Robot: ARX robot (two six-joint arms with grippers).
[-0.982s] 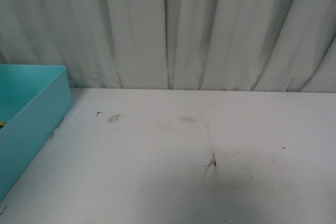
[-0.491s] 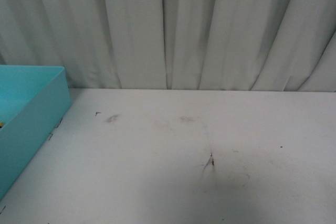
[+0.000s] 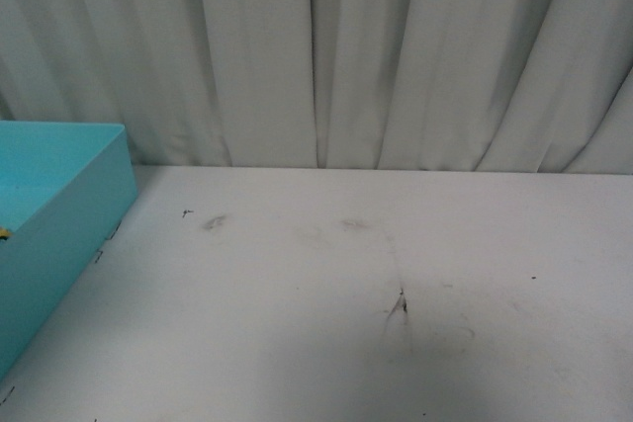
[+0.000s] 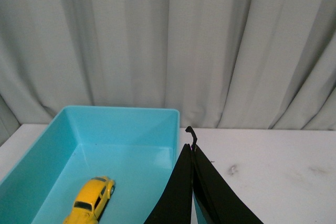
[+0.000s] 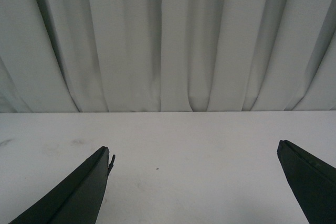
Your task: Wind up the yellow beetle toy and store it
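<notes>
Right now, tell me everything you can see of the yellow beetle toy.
The beetle toy is a small glossy yellow car with a rounded roof, dark windows and one dark wheel showing. It sits upright on the floor of the teal bin, clear of its walls, one end cut off by the picture's edge. Only the bin touches it; the shut left gripper is apart from it.
</notes>
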